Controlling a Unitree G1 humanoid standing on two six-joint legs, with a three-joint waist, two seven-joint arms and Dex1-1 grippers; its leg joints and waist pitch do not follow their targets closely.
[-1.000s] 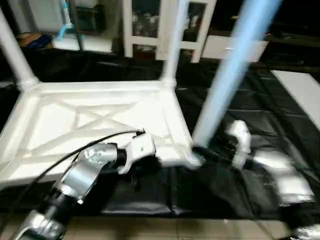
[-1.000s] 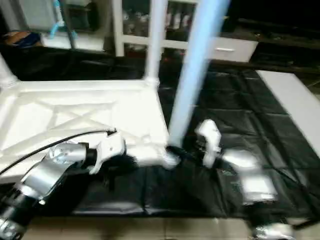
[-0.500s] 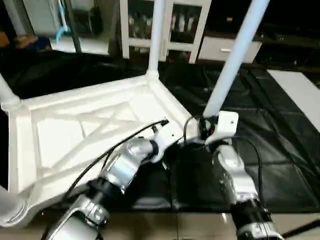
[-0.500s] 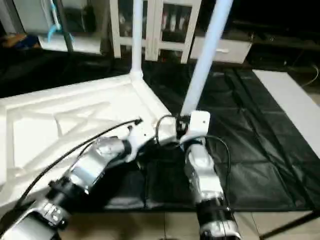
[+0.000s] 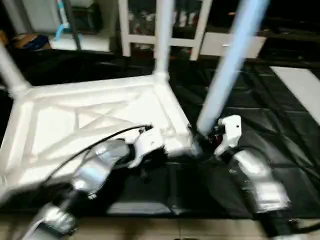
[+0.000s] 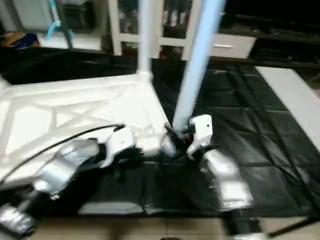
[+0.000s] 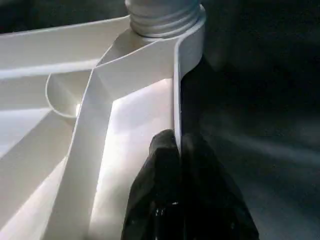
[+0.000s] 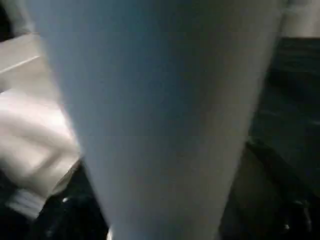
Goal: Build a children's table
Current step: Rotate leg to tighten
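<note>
- On the black-covered work surface, one white tabletop lies upside down, its X-ribbed underside facing up.
- Three white legs show: one leg at the far left corner, one at the far right corner, and a third leg rising from the near right corner socket.
- Two silver forearms reach in from the near edge, one per side.
- Left gripper pinches the tabletop's thin near rim just beside that near corner socket, its two black fingers pressed together on the wall.
- Right gripper sits at the base of the third leg, which fills the right wrist view; whether its fingers clasp the tube cannot be told.
- White cabinet stands beyond the surface.
</note>
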